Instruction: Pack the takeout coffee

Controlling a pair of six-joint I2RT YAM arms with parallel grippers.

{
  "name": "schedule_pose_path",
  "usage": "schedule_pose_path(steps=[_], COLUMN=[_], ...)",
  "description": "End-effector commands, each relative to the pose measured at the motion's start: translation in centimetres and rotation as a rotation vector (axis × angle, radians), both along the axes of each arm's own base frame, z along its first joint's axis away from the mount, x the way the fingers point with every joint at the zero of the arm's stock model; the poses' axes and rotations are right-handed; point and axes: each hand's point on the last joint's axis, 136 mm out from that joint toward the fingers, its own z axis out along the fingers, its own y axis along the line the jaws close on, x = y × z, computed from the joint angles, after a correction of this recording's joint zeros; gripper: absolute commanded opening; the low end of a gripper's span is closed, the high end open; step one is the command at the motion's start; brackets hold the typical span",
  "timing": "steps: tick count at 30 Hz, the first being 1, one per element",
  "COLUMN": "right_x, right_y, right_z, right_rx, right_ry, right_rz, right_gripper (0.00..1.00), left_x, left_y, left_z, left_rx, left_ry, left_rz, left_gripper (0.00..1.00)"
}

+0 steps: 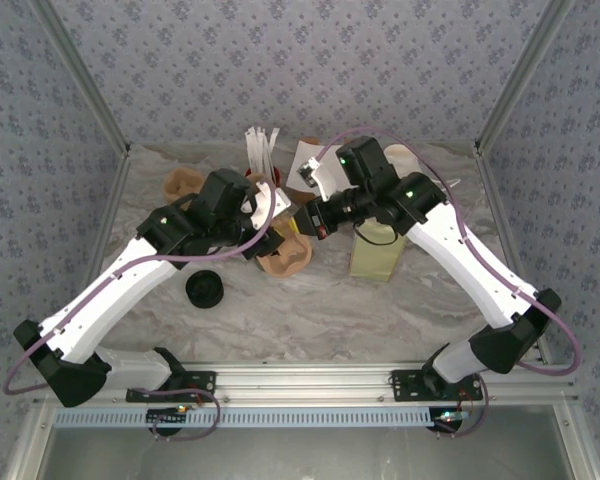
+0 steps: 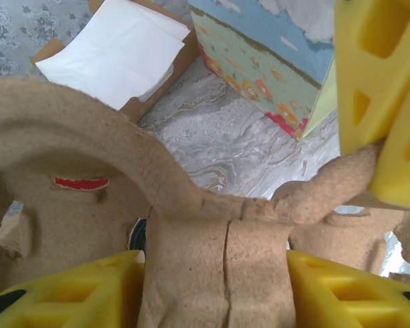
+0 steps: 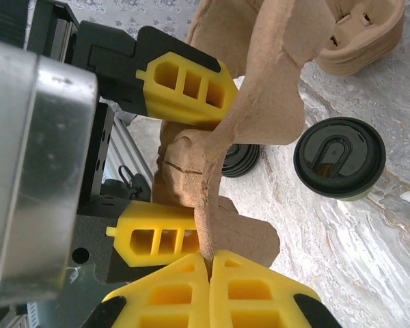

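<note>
A brown pulp cup carrier (image 1: 285,255) hangs between both arms near the table's middle. My left gripper (image 2: 215,273) holds the carrier's central pillar (image 2: 222,266), one yellow finger pressed on each side. Seen from the right wrist, the left gripper (image 3: 174,160) clamps that same pillar. My right gripper (image 3: 210,263) is shut on the carrier's thin edge (image 3: 208,219); its fingers (image 2: 383,89) show at the upper right of the left wrist view. The takeout coffee (image 3: 338,158), a green cup with a black lid, stands upright on the table beyond the carrier.
The white-and-yellow paper bag (image 1: 377,250) stands under the right arm, its printed side (image 2: 273,68) close behind the carrier. A stack of black lids (image 1: 205,290) lies front left. Spare carriers (image 3: 362,34), a box of napkins (image 2: 116,51) and white sticks (image 1: 263,150) sit at the back.
</note>
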Motion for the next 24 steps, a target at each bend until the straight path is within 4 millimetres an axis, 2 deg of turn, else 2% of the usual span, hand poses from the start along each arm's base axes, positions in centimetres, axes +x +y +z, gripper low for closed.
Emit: schedule_pose_path(steps=[1,6,17,22,24], right_x=[-0.5,-0.5,-0.3,0.0,0.1], right_y=[-0.4,-0.6,-0.7,-0.9,-1.2], right_z=[1.5,1.1,1.1,1.2,1.4], right_rx=[0.039,0.028,0.027,0.03,0.03], right_ry=[-0.017,-0.012,-0.011,-0.012,-0.013], right_rz=[0.008,0.007,0.009,0.001,-0.008], right_gripper=[0.05,0.05,0.05,0.14,0.22], left_x=[-0.5,-0.8,-0.2,-0.1,0.0], left_y=[-0.5,-0.4,-0.2,-0.4,-0.5], left_z=[2.3,3.1,1.9,2.2,2.3], left_rx=[-0.068,-0.09,-0.033,-0.037,-0.039], left_ry=[-0.011,-0.03,-0.021,-0.02,-0.021], left_rz=[-0.021,-0.029,-0.013,-0.018,-0.019], left_gripper=[0.64,0.61,0.46,0.44,0.44])
